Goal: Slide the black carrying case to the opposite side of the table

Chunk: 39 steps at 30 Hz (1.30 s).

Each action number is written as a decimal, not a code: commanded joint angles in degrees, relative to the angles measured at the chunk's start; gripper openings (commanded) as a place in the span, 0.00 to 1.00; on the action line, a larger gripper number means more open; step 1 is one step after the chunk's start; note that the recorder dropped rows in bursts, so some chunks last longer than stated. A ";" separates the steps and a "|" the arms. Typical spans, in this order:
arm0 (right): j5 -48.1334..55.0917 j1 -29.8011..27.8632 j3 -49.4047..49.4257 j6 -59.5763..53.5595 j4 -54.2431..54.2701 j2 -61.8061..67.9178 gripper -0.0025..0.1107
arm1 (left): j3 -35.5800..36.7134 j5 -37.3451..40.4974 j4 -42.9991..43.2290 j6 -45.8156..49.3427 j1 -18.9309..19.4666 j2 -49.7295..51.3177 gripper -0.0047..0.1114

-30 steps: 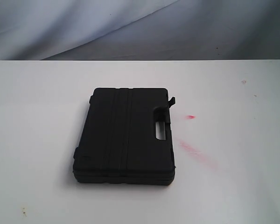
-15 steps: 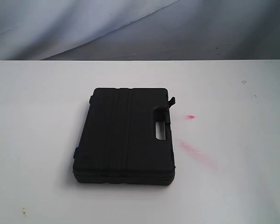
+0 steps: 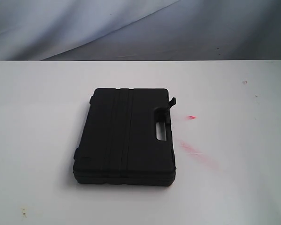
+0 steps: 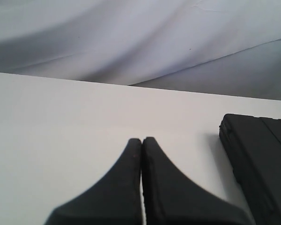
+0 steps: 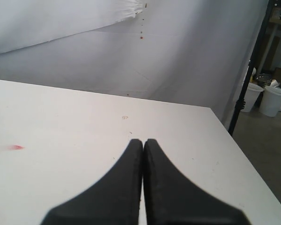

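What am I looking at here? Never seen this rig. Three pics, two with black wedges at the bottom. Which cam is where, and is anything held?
It is a two-armed robot; each arm ends in a gripper, a two-fingered clamp. One picture comes from a camera off the arms and shows the white table with the black carrying case lying flat on it, closed, handle cut-out toward the right. Pink-red smears mark the table beside it. No arm shows there.

The other two come from cameras on the wrists. The black wedges are the fingers: the left gripper and the right gripper, each with fingers pressed together and nothing between them. The left wrist view catches a corner of the case, which the gripper does not touch. Nothing is held.
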 commanded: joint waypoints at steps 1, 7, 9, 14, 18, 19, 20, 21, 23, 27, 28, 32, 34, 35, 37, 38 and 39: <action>-0.09 -0.24 0.21 0.13 0.38 -0.16 0.02 | 0.28 0.01 4.14 -5.04 -0.30 -0.24 0.04; -0.09 -0.24 0.21 0.13 0.38 -0.16 0.02 | 0.28 -0.14 7.16 -5.04 -0.30 -0.24 0.04; -0.09 -0.24 0.21 0.13 0.38 -0.16 0.02 | 0.28 -0.14 8.81 -4.93 -0.30 -0.24 0.04; -0.09 -0.24 0.21 0.13 0.38 -0.16 0.02 | 0.28 -0.23 8.74 -4.62 -0.30 -0.24 0.04; -0.09 -0.24 0.21 0.13 0.38 -0.16 0.02 | 0.28 -0.23 8.74 -4.62 -0.30 -0.24 0.04; -0.09 -0.24 0.21 0.13 0.38 -0.16 0.02 | 0.28 -0.23 8.74 -4.62 -0.30 -0.24 0.04; -0.09 -0.24 0.21 0.13 0.38 -0.16 0.02 | 0.28 -0.23 8.74 -4.62 -0.30 -0.24 0.04; -0.09 -0.24 0.21 0.13 0.38 -0.16 0.02 | 0.28 -0.23 8.74 -4.62 -0.30 -0.24 0.04; -0.09 -0.24 0.21 0.13 0.38 -0.16 0.02 | 0.28 -0.23 8.74 -4.72 -0.30 -0.24 0.04; -0.09 -0.24 0.21 0.13 0.38 -0.16 0.02 | 0.28 -0.23 8.74 -4.72 -0.30 -0.24 0.04; -0.09 -0.24 0.21 0.13 0.38 -0.16 0.02 | 0.28 -0.23 8.74 -4.72 -0.30 -0.24 0.04; -0.09 -0.24 0.21 0.13 0.38 -0.16 0.02 | 0.28 -0.23 8.74 -4.72 -0.30 -0.24 0.04; -0.09 -0.24 0.21 0.13 0.38 -0.16 0.02 | 0.28 -0.23 8.74 -4.72 -0.30 -0.24 0.04; -0.21 -0.26 0.21 0.13 0.38 -0.16 0.02 | 0.28 -0.23 8.74 -4.55 -0.30 -0.24 0.04; -0.80 -0.26 0.21 0.13 0.38 -0.16 0.02 | 0.28 -0.23 8.74 -4.55 -0.30 -0.24 0.04; -0.97 -0.26 0.21 0.13 0.38 -0.16 0.02 | 0.28 -0.23 8.74 -4.55 -0.30 -0.24 0.04; -0.97 -0.26 0.21 0.13 0.38 -0.16 0.02 | 0.28 -0.23 8.74 -4.55 -0.30 -0.24 0.04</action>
